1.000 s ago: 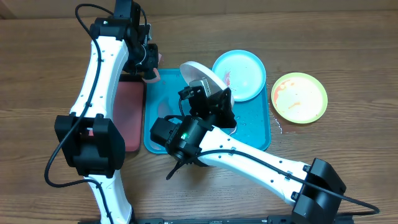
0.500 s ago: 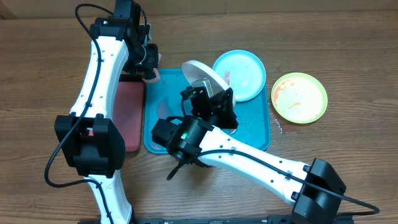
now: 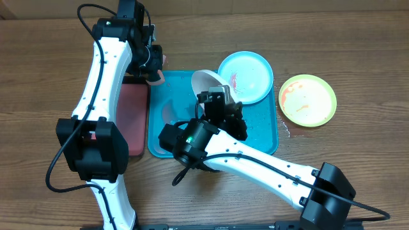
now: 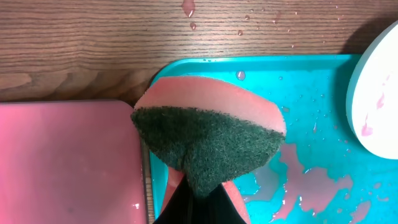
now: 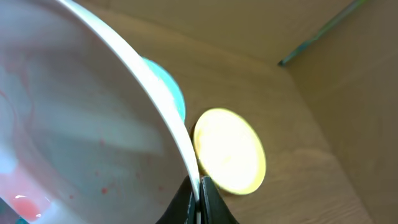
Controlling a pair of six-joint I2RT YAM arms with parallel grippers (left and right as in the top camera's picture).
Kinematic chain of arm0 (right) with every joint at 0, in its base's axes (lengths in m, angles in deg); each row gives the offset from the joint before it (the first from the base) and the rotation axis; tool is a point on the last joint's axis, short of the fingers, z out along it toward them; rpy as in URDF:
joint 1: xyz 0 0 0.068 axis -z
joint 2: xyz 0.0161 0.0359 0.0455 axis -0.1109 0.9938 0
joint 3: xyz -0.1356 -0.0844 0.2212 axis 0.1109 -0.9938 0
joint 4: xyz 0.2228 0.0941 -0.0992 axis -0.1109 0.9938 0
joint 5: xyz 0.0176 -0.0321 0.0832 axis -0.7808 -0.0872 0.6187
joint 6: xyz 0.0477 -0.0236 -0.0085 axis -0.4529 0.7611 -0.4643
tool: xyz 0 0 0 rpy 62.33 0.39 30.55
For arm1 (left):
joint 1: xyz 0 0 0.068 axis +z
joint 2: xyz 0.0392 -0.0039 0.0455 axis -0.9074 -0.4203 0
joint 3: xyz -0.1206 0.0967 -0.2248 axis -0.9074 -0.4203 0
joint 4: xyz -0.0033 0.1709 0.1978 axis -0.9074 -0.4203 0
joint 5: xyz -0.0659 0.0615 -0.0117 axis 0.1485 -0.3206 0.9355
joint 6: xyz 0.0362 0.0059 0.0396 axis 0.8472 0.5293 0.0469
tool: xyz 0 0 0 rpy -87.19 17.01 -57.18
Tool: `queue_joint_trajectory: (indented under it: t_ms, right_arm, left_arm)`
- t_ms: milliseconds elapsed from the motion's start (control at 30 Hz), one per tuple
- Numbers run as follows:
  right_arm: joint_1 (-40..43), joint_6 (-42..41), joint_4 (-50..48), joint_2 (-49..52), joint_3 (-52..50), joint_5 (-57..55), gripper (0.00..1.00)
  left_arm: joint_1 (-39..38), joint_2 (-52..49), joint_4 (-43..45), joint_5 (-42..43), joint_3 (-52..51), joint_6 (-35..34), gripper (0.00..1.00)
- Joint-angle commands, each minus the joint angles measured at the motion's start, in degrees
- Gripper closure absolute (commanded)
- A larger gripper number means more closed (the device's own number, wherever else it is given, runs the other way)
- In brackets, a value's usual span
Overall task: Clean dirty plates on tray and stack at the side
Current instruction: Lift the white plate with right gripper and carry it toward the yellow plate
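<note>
Right gripper (image 5: 199,186) has both fingers pressed onto the rim of the white plate (image 3: 208,84), holding it tipped up on edge over the far half of the tray (image 3: 264,133). From overhead the arm covers the lower part of that plate, so only the top arc shows. The right wrist view is really blurry. You can make out faint red specks and a pale smear on the plate's face, not much else. Past its rim there's a sliver of the light blue plate (image 5: 174,93) and the yellow-green plate (image 5: 230,151), which is washed out by glare.

Overhead, the light blue plate sits at the tray's far right corner. It looks like it's partly on the rim and partly on the table (image 3: 358,51), but I can't tell exactly how it's propped. The yellow-green plate lies flat on the table just right of the tray, with red smears on it.

Left gripper (image 4: 193,202) is pinching a pink sponge (image 4: 205,140), green scrub side facing the camera. Its fingers are mostly cut off at the frame bottom. The sponge hangs over the tray's far left corner, next to the dark red tray (image 4: 68,162). There are pink puddles (image 4: 308,183) on the tray floor.
</note>
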Motion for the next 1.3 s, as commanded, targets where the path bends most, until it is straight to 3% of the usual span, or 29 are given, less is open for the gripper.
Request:
queue_joint_trajectory:
  t_ms: [0, 367, 600, 767, 1000, 1267]
  right_arm:
    - [1.9, -2.6, -0.9, -2.1, 1.0, 7.6, 0.96]
    - [11.4, 21.0, -14.1, -2.1, 1.0, 34.2, 0.96]
    - [23.6, 34.9, -19.2, -2.8, 1.0, 59.2, 0.96]
    - [33.1, 40.3, -21.5, -3.7, 1.0, 71.5, 0.96]
    - [53.2, 43.6, -22.1, -4.0, 1.0, 80.1, 0.96]
    - [73.4, 43.9, -22.1, -4.0, 0.0, 75.3, 0.96]
  left_arm:
    - [-0.4, 0.0, -0.2, -0.4, 1.0, -0.8, 0.96]
    - [-0.4, 0.0, -0.2, -0.4, 1.0, -0.8, 0.96]
    - [-0.4, 0.0, -0.2, -0.4, 1.0, -0.7, 0.96]
    - [-0.4, 0.0, -0.2, -0.4, 1.0, -0.8, 0.96]
    - [-0.4, 0.0, -0.2, -0.3, 1.0, -0.8, 0.96]
    - [-0.4, 0.0, -0.3, -0.3, 1.0, -0.8, 0.96]
